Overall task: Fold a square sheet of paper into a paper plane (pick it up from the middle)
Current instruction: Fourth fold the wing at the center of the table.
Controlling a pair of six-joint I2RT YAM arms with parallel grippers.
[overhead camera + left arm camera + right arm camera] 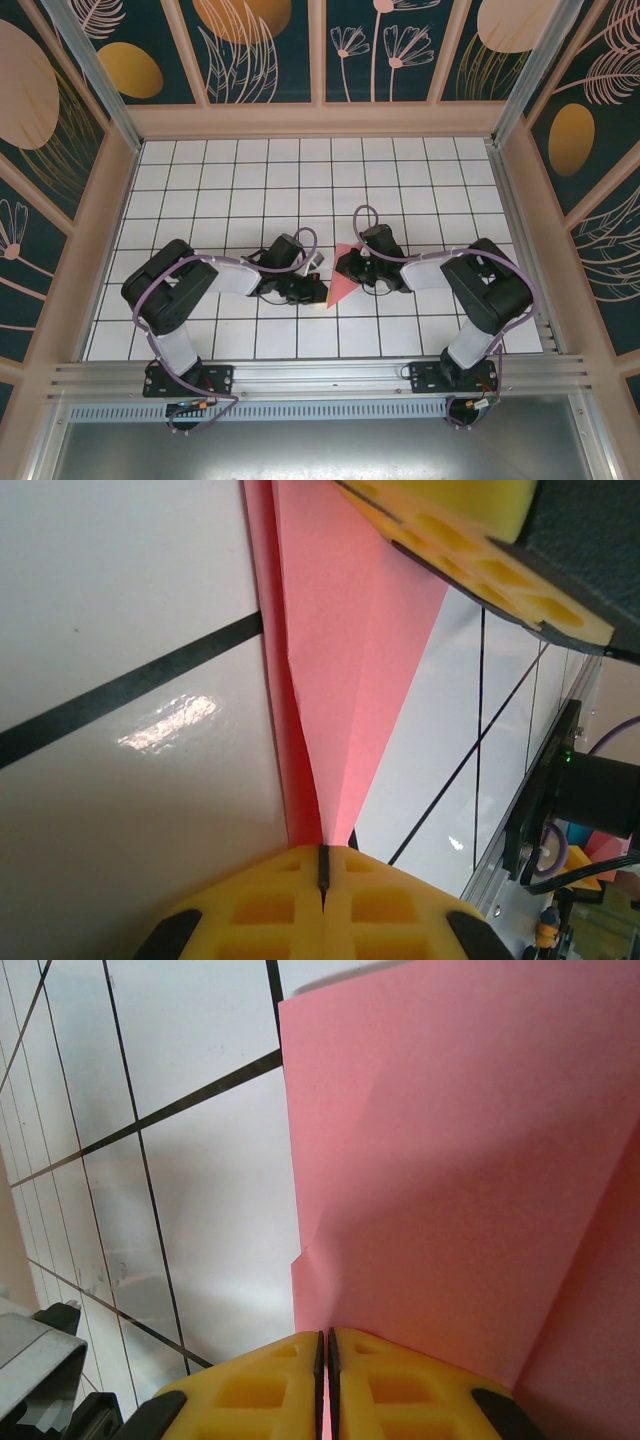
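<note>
Yellow fingertips of the left gripper [322, 880] sit closest to the left wrist lens, pressed together. The narrow point of the square sheet of paper [340, 680] runs straight into the seam between them, so the left is clenched on that tip.

Right wrist view: right gripper [326, 1360] nearly closed, with the broad pink end of the paper [460, 1180] under its fingertips. Only the left tool is grasping the sheet; the right rests on it.

Sheet condition: no longer a flat square. It is a creased salmon wedge with a centre fold line and layered flaps.

Position, top view: paper [342, 283] lies between the two arms near the middle of the white grid table [300, 170].

Key relation:
- Long axis runs from the left gripper [312, 285] at the narrow near end to the right gripper [350, 268] at the wide far end.
- Wedge points from the right tool toward the left.
- Neither arm is nearer, as both touch it.
- Judgement: any coming crease must work along this shared axis, and the left hand would have to let go first.

Whether the sheet rests on the tiles or hangs slightly above them is probably not decidable from these angles.

Writing: none readable on the paper, fingers or table. No brand marks legible.
</note>
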